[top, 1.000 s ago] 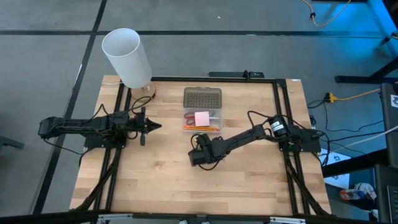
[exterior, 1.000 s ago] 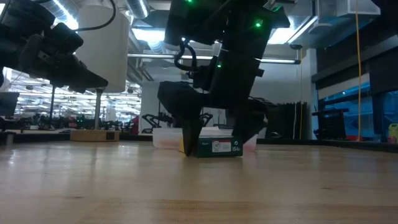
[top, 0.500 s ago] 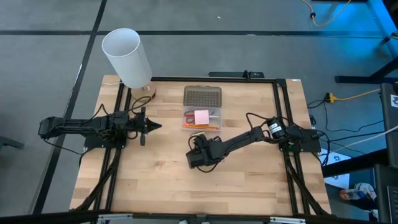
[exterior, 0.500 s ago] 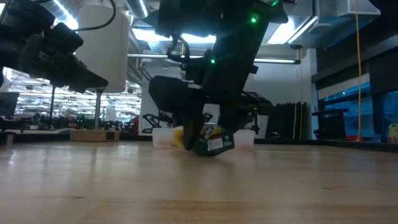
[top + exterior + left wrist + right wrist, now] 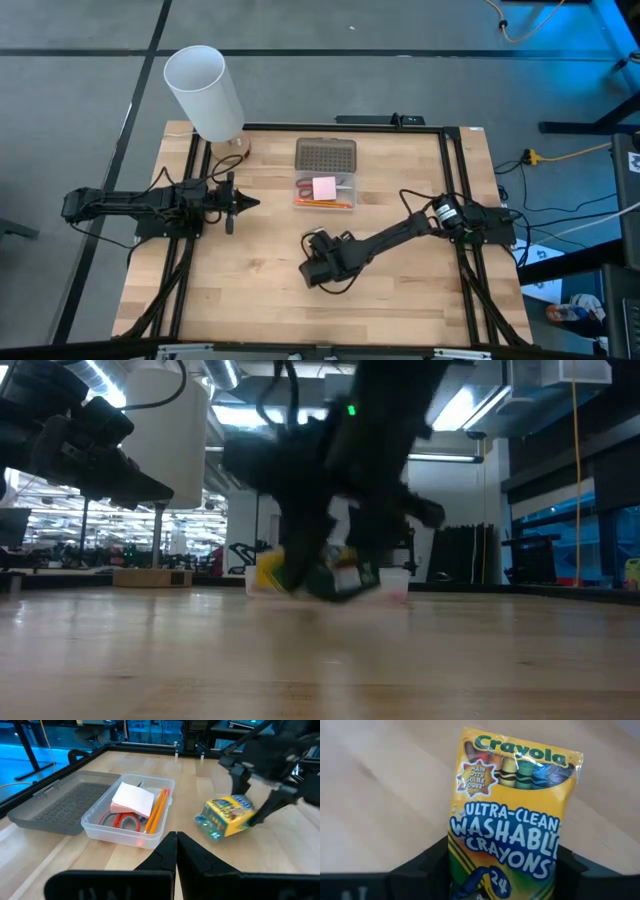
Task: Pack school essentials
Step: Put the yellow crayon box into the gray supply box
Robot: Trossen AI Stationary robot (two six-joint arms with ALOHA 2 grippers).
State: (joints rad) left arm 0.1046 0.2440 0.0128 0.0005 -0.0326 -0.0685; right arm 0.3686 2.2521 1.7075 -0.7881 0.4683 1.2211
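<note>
Your right gripper is clamped on the crayon box, tilted above the table, near the case. Left gripper closed, idle at left.

Crayon box: yellow front, green band at its lower end, blue and white lettering, an orange starburst, and a printed row of red, yellow, green and blue crayons; clamped between dark fingers of the black right gripper. Clear plastic case holds a pale pink sticky-note pad, orange pencil and red-handled scissors, beside its grey dotted lid. Light wooden table with black rails; white cylinder; black left gripper.
</note>
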